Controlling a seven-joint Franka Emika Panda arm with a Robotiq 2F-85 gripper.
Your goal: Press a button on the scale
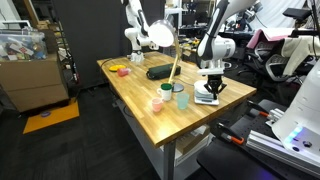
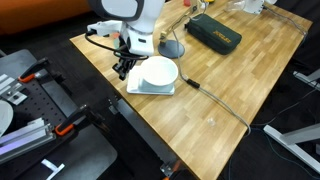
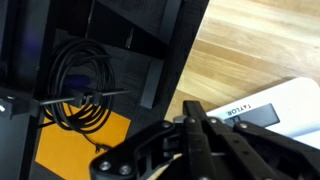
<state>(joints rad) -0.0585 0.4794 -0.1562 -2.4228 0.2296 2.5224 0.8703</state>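
The scale (image 2: 148, 88) is a low white-and-silver slab at the table's edge. It shows in both exterior views (image 1: 207, 98). In the wrist view its white body (image 3: 285, 100) carries a dark display strip with a brand label. My gripper (image 2: 124, 68) hangs at the scale's edge side, fingertips just above or touching its front. It also shows in an exterior view (image 1: 212, 84). In the wrist view the black fingers (image 3: 195, 125) are closed together and hold nothing. A white round bowl sits on the scale's plate.
On the wooden table (image 1: 140, 95) stand a teal cup (image 1: 181, 99), a pink cup (image 1: 157, 103), a black case (image 2: 213, 33) and the lamp base (image 2: 172, 48). A cord (image 2: 215, 102) runs across the top. Beyond the table edge are black frame parts and coiled cable (image 3: 85, 95).
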